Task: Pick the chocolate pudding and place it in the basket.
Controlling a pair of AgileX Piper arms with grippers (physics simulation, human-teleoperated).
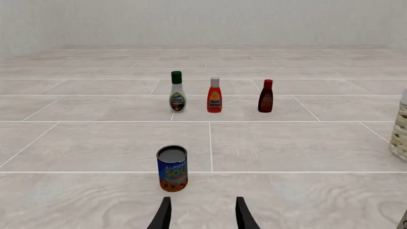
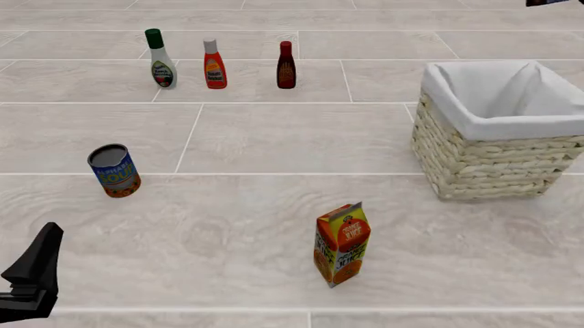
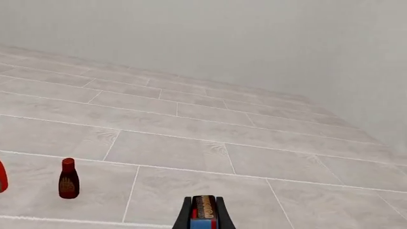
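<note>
The chocolate pudding (image 3: 204,209), a small box with a brown face and blue and red on it, sits between the fingers of my right gripper (image 3: 205,217), which is shut on it high above the floor tiles. In the front view only a dark scrap of that gripper (image 2: 546,2) shows at the top right edge, beyond the basket. The basket (image 2: 483,164), pale wicker with a white liner, stands at the right; its edge shows in the left wrist view (image 1: 401,129). My left gripper (image 1: 202,215) is open and empty, low at the near left (image 2: 32,273).
A blue-and-orange tin can (image 2: 113,170) stands ahead of the left gripper. An orange juice carton (image 2: 342,243) stands at the near centre. Three bottles stand in a far row: white dressing (image 2: 161,59), red (image 2: 215,64), dark brown (image 2: 286,65).
</note>
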